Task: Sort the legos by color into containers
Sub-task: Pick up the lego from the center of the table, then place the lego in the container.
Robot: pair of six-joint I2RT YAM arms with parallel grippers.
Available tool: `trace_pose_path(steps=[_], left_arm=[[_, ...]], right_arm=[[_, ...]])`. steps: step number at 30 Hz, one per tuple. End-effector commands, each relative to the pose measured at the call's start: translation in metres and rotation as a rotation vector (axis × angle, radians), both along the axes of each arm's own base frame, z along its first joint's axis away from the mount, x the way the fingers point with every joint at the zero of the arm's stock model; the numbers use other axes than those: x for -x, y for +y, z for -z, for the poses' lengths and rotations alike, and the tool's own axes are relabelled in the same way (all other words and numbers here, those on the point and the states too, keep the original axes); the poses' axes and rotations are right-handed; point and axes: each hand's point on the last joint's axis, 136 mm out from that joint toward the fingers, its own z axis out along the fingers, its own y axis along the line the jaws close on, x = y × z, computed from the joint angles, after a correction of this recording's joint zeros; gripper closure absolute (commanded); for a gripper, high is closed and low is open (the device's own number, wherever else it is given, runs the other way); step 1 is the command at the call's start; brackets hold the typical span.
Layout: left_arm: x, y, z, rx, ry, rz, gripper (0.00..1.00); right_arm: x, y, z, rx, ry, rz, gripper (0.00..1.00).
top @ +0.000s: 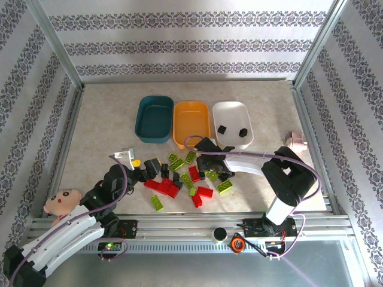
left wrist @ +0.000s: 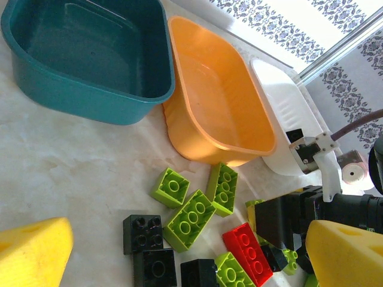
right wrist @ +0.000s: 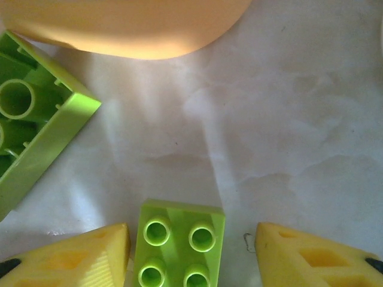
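Note:
Red, lime and black legos (top: 185, 176) lie scattered on the table in front of three trays: dark teal (top: 143, 122), orange-yellow (top: 191, 134) and white (top: 230, 113). Two black bricks (top: 232, 130) lie in the white tray. My right gripper (top: 209, 164) is down in the pile. In the right wrist view a lime brick (right wrist: 178, 245) sits studs-up between the fingers of the right gripper (right wrist: 191, 257); a clear gap shows at the right finger. My left gripper (left wrist: 188, 254) stands wide open over black (left wrist: 143, 233), lime (left wrist: 190, 220) and red (left wrist: 251, 254) bricks, holding nothing.
A doll (top: 60, 203) lies at the near left by the left arm. A small pink round object (top: 295, 142) sits at the right table edge. An upturned lime brick (right wrist: 36, 131) lies left of the right gripper, with the orange tray's wall (right wrist: 125, 27) just beyond.

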Motion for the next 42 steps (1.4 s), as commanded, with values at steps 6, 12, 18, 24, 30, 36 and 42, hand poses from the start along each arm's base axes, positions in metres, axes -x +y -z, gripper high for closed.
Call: trace_pose_path(steps=[6, 12, 18, 24, 30, 36, 42], left_arm=[[0.001, 0.009, 0.011, -0.036, 0.034, -0.035, 0.00], [0.000, 0.012, 0.010, -0.041, 0.031, -0.048, 0.00], [0.001, 0.011, 0.009, -0.042, 0.028, -0.041, 0.00], [0.003, 0.011, 0.014, -0.042, 0.049, -0.036, 0.00], [0.008, 0.010, 0.017, -0.062, 0.083, -0.016, 0.00], [0.014, 0.012, 0.022, -0.102, 0.126, 0.000, 0.00], [0.017, 0.014, 0.023, -0.144, 0.143, 0.012, 0.00]], right_arm=[[0.009, 0.004, 0.017, 0.026, 0.052, -0.017, 0.60], [-0.011, 0.014, -0.028, -0.043, -0.089, -0.060, 0.71], [-0.037, 0.030, -0.117, -0.175, -0.297, -0.106, 0.73], [-0.084, 0.048, -0.153, -0.257, -0.372, -0.087, 0.72], [-0.145, 0.060, -0.138, -0.234, -0.401, -0.016, 0.71], [-0.177, 0.062, -0.108, -0.222, -0.364, 0.075, 0.53], [-0.179, 0.066, -0.119, -0.267, -0.365, 0.096, 0.34]])
